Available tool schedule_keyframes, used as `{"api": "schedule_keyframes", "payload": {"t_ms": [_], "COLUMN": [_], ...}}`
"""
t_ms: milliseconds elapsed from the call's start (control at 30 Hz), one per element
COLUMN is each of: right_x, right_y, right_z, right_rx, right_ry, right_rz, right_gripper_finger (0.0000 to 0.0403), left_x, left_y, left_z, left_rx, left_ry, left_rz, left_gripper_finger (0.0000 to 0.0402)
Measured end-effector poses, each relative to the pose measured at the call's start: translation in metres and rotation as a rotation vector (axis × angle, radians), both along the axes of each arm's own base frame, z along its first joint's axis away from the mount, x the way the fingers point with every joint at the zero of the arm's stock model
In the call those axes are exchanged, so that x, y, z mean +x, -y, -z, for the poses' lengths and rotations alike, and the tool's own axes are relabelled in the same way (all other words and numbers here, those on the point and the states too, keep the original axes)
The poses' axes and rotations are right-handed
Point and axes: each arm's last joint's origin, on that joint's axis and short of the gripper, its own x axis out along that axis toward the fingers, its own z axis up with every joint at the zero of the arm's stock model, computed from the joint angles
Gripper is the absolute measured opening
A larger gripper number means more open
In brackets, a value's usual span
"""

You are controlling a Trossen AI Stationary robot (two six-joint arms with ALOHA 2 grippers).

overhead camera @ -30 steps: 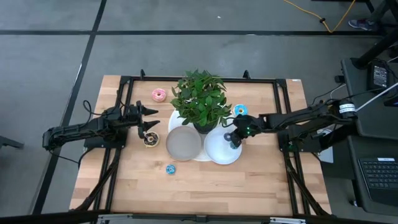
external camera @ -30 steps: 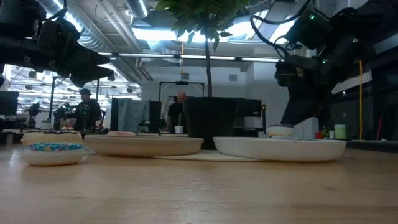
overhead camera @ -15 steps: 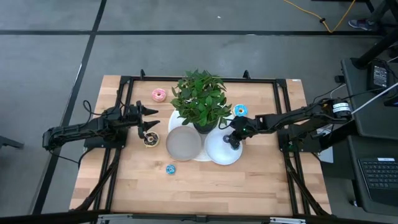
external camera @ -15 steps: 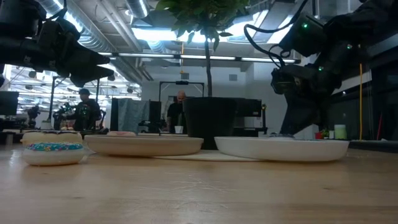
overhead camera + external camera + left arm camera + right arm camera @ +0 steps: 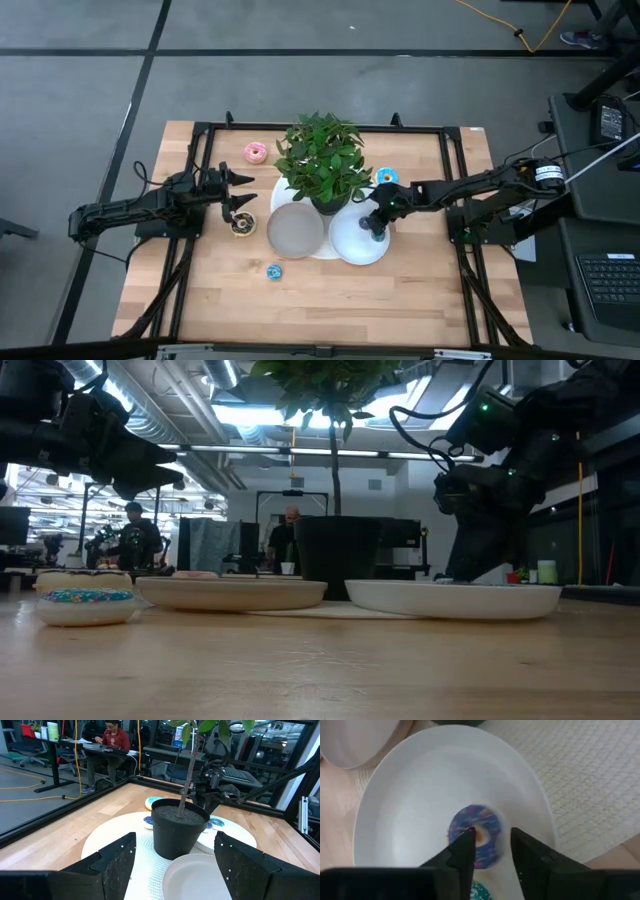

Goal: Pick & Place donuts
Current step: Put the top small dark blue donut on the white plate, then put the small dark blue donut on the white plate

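Since a second ago the right gripper (image 5: 375, 222) has settled lower over the white plate (image 5: 345, 245), and its fingers (image 5: 462, 851) have parted. Directly beneath them a blue-iced donut (image 5: 476, 834) lies on the plate's floor, one fingertip crossing its edge, the other standing just beside it; I judge it released rather than gripped. Close behind the fingers, another light-blue donut peeks out on the same plate.

The left gripper (image 5: 236, 192) has not moved; it hangs with jaws wide and empty, a chocolate donut (image 5: 242, 225) on the table just beside its tips.

As far as can be seen, two donuts are delivered. Left on the bare wood: the chocolate one, a pink donut (image 5: 255, 152) well beyond the left gripper, a small blue donut (image 5: 274, 271) toward the table's near edge, and a blue donut (image 5: 386, 177) just behind the right gripper. The grey plate (image 5: 295, 231) looks empty.
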Motion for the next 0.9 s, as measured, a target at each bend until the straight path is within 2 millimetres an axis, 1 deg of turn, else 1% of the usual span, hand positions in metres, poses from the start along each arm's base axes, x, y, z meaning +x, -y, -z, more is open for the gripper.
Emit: {"api": "schedule_keyframes", "payload": {"t_ms": [133,367,633,900], "right_x": [0.004,0.009,-0.002,-0.014], "right_y": [0.001,0.004,0.023,0.048], "right_z": [-0.006,-0.022,-0.042,-0.059], "right_rx": [-0.011,-0.022,-0.073,-0.161], "right_ry": [0.011,0.068,0.129,0.197], "right_rz": [-0.011,-0.032,-0.002,0.037], "right_gripper_finger": [0.0142,0.0143,0.0143,0.0143], "left_x": [0.0,0.0,0.0,0.0], "left_y": [0.0,0.0,0.0,0.0], "left_z": [0.0,0.0,0.0,0.0], "left_rx": [0.0,0.0,0.0,0.0], "left_ry": [0.0,0.0,0.0,0.0], "left_rz": [0.0,0.0,0.0,0.0], "left_gripper_finger": [0.026,0.026,0.026,0.026]}}
